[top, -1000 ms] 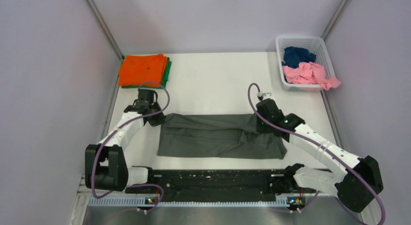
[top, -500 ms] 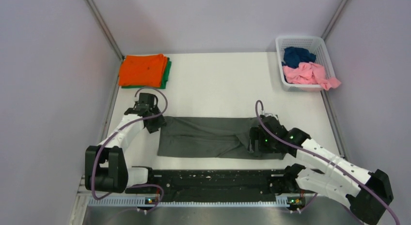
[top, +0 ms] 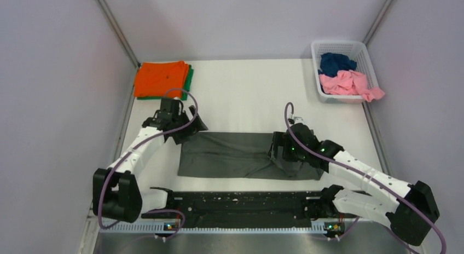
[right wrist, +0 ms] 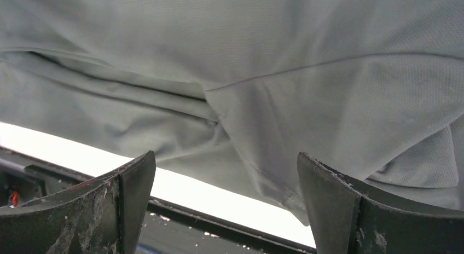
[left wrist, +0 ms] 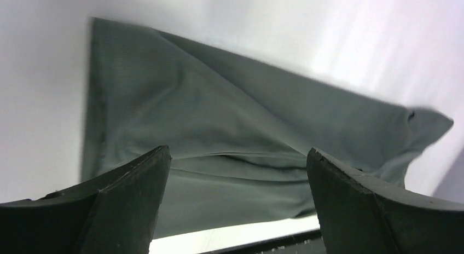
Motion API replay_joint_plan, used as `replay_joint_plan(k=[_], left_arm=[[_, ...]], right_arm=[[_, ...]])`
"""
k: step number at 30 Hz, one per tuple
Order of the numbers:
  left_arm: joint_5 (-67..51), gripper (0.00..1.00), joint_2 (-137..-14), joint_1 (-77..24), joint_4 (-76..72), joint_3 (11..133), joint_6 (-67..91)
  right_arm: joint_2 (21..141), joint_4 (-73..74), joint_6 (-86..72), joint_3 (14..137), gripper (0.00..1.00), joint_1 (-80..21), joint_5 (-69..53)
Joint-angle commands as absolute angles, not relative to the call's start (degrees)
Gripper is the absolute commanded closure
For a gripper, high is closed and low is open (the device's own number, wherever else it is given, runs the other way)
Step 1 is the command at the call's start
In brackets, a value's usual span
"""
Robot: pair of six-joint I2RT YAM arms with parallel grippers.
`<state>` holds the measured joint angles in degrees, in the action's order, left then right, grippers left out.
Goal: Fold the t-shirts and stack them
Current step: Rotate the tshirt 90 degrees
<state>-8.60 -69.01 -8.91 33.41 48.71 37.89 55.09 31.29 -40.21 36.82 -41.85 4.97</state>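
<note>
Left gripper (left wrist: 236, 151) lifted off dark grey t-shirt (top: 230, 155), now at its far left corner, fingers apart, empty. Right gripper (right wrist: 225, 155) shifted left over its right end, fingers apart.

2 white arms (top: 143, 145) (top: 362, 175), black joints (top: 117, 196), seemingly purple cables (top: 285, 118).

L arm (top: 137, 150) runs fwd from its base at the near-L corner, forearm angled up & inward. L wrist (top: 174, 116) is turned twd the R. L jaws are spread wide, nothing btwn them in the wrist view. R arm (top: 358, 172) stretches low from the near-R base, diagonally inward. R wrist (top: 295, 146) points L, nearer the bases than L wrist and well apart from it. R jaws are likewise spread wide, gripping nothing.
</note>
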Motion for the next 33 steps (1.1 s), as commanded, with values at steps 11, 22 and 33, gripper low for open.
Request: replay_joint_plan(k=[11, 22, 33], left_arm=[[-15.37, 0.01, -84.25, -13.71, 21.71, 39.6, 39.48], [-11.75, 0.01, -67.05, -24.23, 18.9, 27.11, 57.94], [-8.01, 0.01, -72.6, -41.12, 5.11, 26.77, 72.49]], right_arm=[[69.11, 13.46, -45.9, 25.98, 0.02, -25.48, -1.84], [99.09, 5.99, -32.97, 55.92, 0.02, -18.56, -3.4], [134.43, 12.2, -20.68, 99.4, 0.02, -18.29, -20.23]])
